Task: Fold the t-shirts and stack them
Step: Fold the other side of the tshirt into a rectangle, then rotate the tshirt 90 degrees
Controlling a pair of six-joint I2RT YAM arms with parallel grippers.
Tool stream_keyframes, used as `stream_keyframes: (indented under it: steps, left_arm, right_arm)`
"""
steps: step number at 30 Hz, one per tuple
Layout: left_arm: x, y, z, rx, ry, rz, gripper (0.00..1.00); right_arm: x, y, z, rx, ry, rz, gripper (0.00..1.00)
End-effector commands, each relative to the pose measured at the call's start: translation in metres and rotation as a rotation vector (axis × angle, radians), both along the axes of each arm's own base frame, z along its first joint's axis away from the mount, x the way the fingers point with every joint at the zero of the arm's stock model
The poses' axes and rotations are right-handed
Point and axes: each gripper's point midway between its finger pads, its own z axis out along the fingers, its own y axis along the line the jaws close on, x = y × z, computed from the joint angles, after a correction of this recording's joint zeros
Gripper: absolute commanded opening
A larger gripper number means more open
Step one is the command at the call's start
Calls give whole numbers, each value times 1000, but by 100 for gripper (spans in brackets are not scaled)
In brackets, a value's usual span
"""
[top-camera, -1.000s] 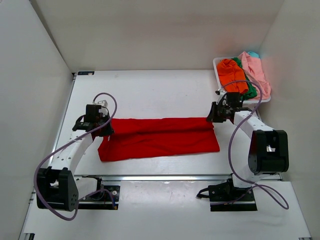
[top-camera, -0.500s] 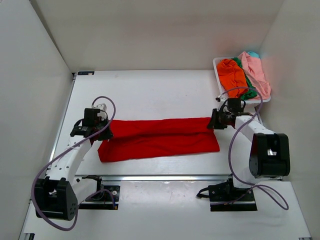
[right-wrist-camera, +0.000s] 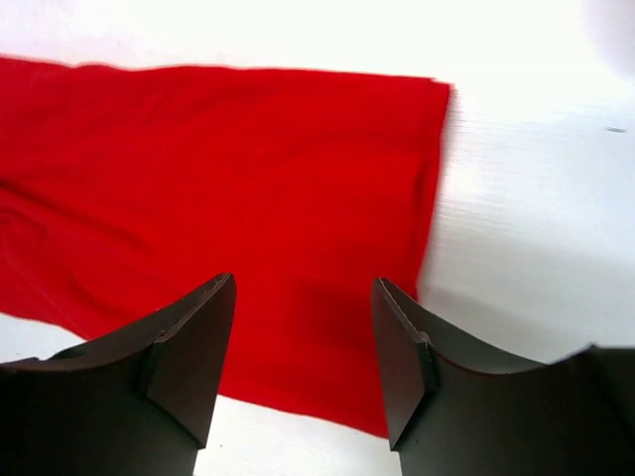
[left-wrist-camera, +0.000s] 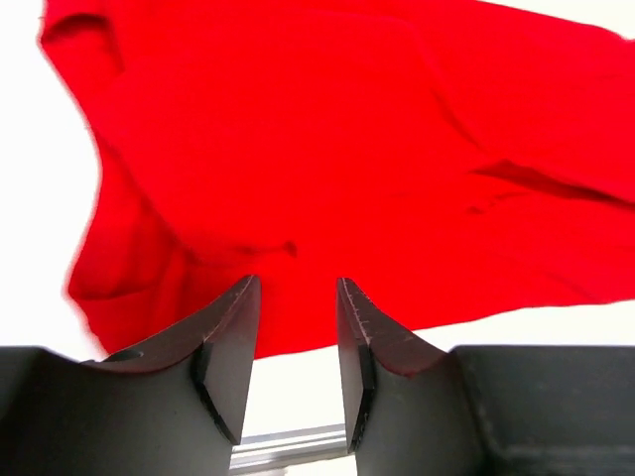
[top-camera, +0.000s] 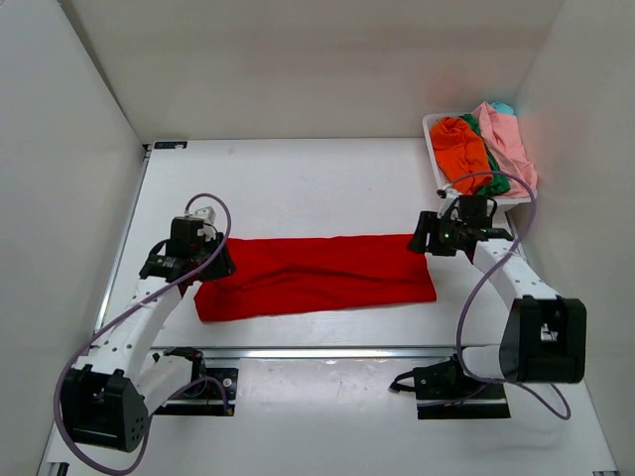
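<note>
Folding seems half done; the red t-shirt [top-camera: 317, 273] lies as a long band at centre; left gripper [left-wrist-camera: 297, 281] at its 9 o'clock end, right gripper [right-wrist-camera: 304, 281] at 3 o'clock; both spread, empty, likely to pinch the ends.

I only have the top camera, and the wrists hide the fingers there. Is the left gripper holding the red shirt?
Observer: No. The left gripper is open and empty; the shirt lies just beyond it.
Operator: And the right?
Observer: The right gripper is open too, wider, gripping nothing at the shirt's end.
Operator: Is that end flat?
Observer: Yes, the right wrist view shows it smooth, with a straight edge.
</note>
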Motion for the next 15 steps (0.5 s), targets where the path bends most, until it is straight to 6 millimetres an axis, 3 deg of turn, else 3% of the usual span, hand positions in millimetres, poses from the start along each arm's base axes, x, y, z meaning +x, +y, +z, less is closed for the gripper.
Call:
stream_keyframes:
  steps: [1,3,5,8,10,11,13,14,15]
  left_arm:
    - [4,-23,0,-55,-24,-22,47]
    - [4,-33,-14,-70,13,-20,46]
    - [7,-43,-27,-87,42,-21,45]
    - [22,-50,-43,-83,75,9,44]
    - [29,-56,-62,-53,140,13,42]
    - [40,-61,-58,-55,130,9,40]
    - [53,-69,-75,-32,184,6,40]
    - [68,-76,-68,-34,164,-1,40]
    - [73,-77,-82,-16,204,-5,38]
  right_arm:
    - [24,22,5,16,-32,65,54]
    - [30,36,-5,15,3,98,55]
    - [42,39,-17,-3,35,98,52]
    - [43,40,-44,-27,131,86,49]
    - [38,39,-57,-38,193,74,49]
    - [32,40,-64,-37,228,67,47]
    - [14,40,-77,-41,296,45,45]
    - [6,37,-84,-54,322,28,44]
    - [0,35,-86,-61,344,-6,43]
